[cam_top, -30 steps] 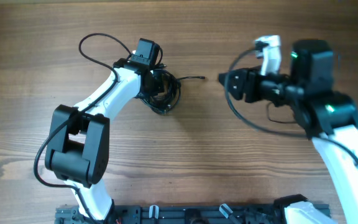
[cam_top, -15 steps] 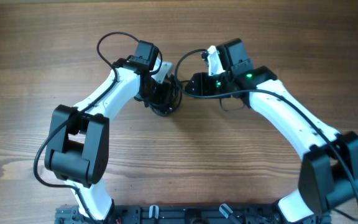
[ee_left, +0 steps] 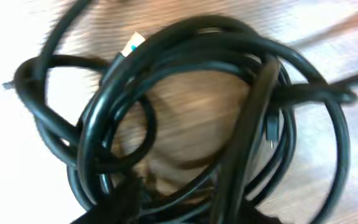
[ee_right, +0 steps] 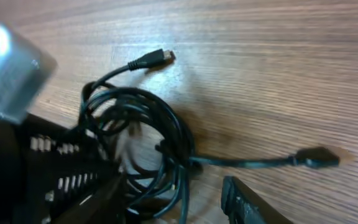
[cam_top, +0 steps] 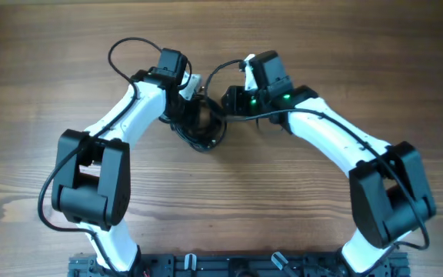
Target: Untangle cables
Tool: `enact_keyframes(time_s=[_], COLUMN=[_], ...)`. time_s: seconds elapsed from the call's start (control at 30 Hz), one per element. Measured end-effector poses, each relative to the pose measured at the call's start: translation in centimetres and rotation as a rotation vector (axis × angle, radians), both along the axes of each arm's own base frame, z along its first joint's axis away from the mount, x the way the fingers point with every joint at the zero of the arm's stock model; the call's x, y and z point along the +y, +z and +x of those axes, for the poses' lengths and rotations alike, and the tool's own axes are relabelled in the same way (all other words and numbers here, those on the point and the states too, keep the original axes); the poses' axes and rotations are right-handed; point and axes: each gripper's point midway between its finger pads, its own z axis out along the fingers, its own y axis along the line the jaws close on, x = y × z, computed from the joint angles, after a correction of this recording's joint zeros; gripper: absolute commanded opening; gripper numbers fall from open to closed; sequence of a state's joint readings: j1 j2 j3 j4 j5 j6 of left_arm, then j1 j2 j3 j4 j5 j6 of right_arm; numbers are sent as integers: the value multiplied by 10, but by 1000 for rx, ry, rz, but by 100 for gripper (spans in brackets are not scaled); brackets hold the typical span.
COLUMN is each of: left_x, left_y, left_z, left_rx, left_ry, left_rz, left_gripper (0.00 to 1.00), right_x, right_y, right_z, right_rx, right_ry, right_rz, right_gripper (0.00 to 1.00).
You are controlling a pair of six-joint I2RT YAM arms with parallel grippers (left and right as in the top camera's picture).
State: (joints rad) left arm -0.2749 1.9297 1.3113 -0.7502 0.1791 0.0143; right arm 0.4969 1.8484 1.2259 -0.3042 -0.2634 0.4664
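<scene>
The cables (cam_top: 206, 132) are a bunch of thin black cords coiled in tangled loops at the table's middle. My left gripper (cam_top: 193, 111) sits on the bunch's left side. In the left wrist view the coils (ee_left: 185, 93) fill the frame, and several strands run between my left fingers (ee_left: 179, 199), which are partly open. My right gripper (cam_top: 228, 101) is at the bunch's upper right. Its fingers (ee_right: 173, 202) are open with nothing between them. Two plug ends (ee_right: 157, 58) (ee_right: 319, 157) lie free on the wood.
The wooden table (cam_top: 337, 31) lies bare around the bunch. The left arm's own thick wire (cam_top: 125, 48) arcs above its wrist. The left gripper's body (ee_right: 48, 168) crowds the left side of the right wrist view. A dark rail (cam_top: 237, 265) runs along the front edge.
My right arm has swung in from the far right to the cable bunch. My left gripper stayed on the bunch and shifted slightly.
</scene>
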Motion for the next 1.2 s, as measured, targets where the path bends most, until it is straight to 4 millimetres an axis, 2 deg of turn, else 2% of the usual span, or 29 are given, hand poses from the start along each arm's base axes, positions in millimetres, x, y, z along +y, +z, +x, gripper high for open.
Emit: enact_keyframes(time_s=[0.07, 0.23, 0.43, 0.53, 0.7, 0.87, 1.0, 1.07, 1.17, 1.2], left_x=[5, 6, 7, 9, 18, 20, 20, 20, 20, 20], left_y=[0, 0, 0, 0, 0, 0, -1, -1, -1, -1], left_z=[2, 7, 9, 11, 14, 16, 16, 16, 17, 17], left_rx=[2, -5, -8, -9, -18, -25, -26, -26, -29, -29], left_ry=[44, 114, 145, 177, 263, 275, 280, 280, 280, 280], left_rz=[12, 7, 5, 11, 51, 57, 59, 59, 57, 57], left_gripper=[48, 47, 45, 45, 43, 44, 45, 45, 46, 46], right_x=[6, 2, 12, 16, 31, 30, 31, 31, 31, 31], right_y=[-9, -28, -22, -24, -42, -45, -45, -44, -44, -44], right_z=[-2, 5, 20, 17, 4, 3, 3, 4, 4, 4], right_rx=[-8, -29, -131, -145, -146, -153, -153, -155, -153, -153], right_ry=[3, -29, 32, 68, 164, 185, 187, 187, 183, 182], right_rz=[-36, -104, -93, -108, -150, -162, -159, -159, -157, -156], right_gripper=[52, 50, 48, 48, 47, 35, 34, 31, 8, 4])
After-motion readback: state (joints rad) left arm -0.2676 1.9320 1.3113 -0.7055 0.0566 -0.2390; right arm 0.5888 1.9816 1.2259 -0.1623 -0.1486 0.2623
